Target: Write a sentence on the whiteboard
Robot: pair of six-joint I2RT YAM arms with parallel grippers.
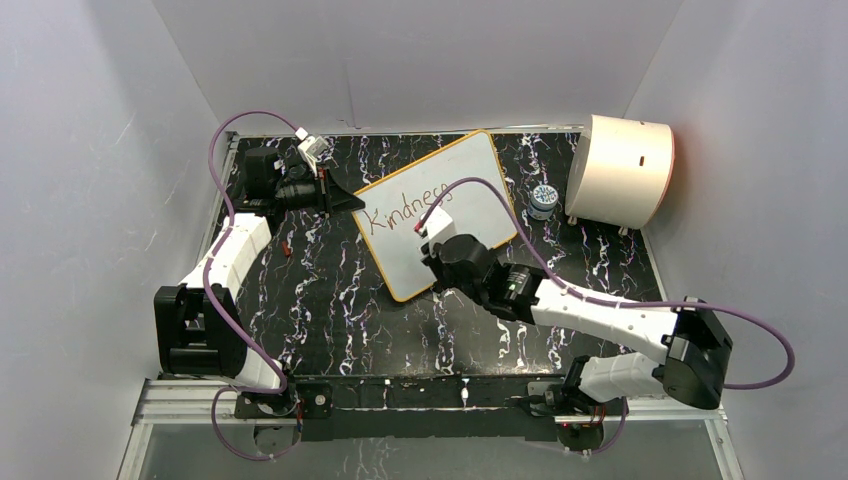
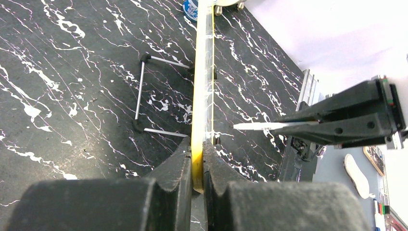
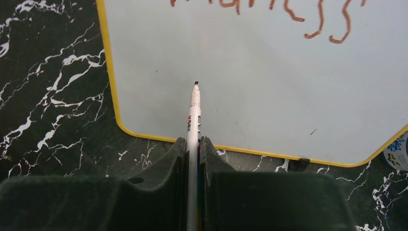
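Starting on the left: the left gripper (image 2: pixel 197 156) is pinched narrow on the yellow rim of the whiteboard (image 1: pixel 455 215), at its left corner, so the board is braced from that side. In the left wrist view the board shows edge-on, propped off the black marbled mat (image 1: pixel 330 290), with a thin wire stand (image 2: pixel 140 94) beside it.

The sentence (image 1: pixel 405 207) so far is just "Kindness" in dark red, slanting across the upper part of the board. My guess is the job right now is starting the next word on a second line.

The right gripper (image 3: pixel 193 144) is clamped on a white marker (image 3: pixel 193 118) that pokes straight out between the fingers. The tip is over bare white below the lettering, closer to the board's left rim than its right. From the left wrist view there seems to be a small gap between tip and surface, so I'd call it hovering rather than touching, but I can't swear to it.

How I'd do it:
- Bring the tip down gently and press lightly. The board is propped and gripped at one corner only, so a hard push could flex or pivot it.
- Start near that left rim so the word has room.
- Match the slant of the first line and stay clear of the letter tails above.

Further right, a small jar (image 1: pixel 543 200) sits near the board's right edge and a cream drum (image 1: pixel 622 170) sits beyond it, both off the writing path.
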